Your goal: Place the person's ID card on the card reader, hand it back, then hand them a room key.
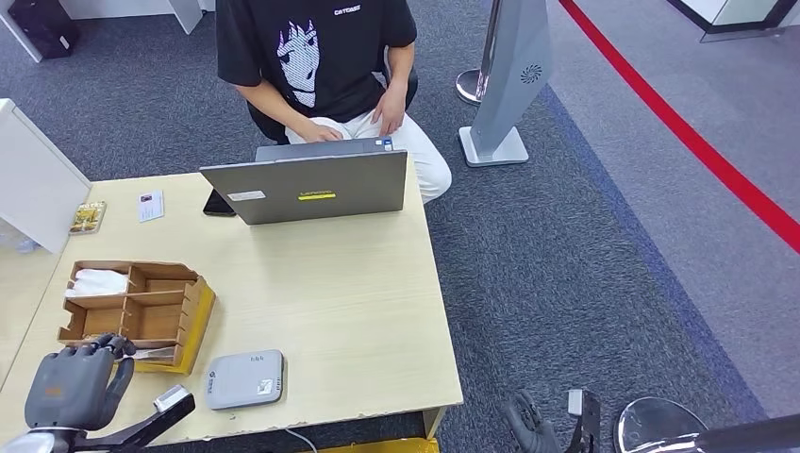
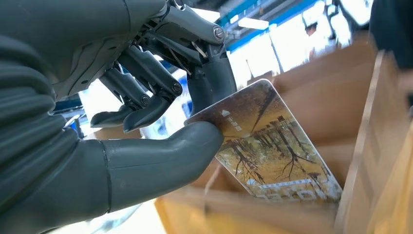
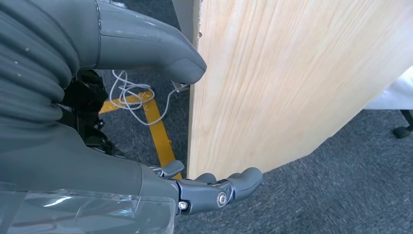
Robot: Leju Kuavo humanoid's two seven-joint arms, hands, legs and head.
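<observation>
Lower left of frame: left robot hand [image 2: 160, 105] pinching tree-printed room key card [image 2: 272, 146] above wooden organiser [image 1: 132, 311]; lift straight, clearing dividers.

Dark grey left hand [image 2: 146, 97] pinches a room key [image 2: 272, 146] printed with brown trees; pale wood bench [image 1: 349, 283]; grey card reader [image 1: 244, 378].

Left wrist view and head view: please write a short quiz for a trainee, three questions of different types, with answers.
1. True or false: the left hand pinches a picture-printed card.
2. The grey card reader lies: A) on the laptop; B) on the table near the wooden organizer; C) on the floor.
3. Fill in: the right hand hangs beside the table, holding ____.

Key: 1 true; 2 B; 3 nothing.
</observation>
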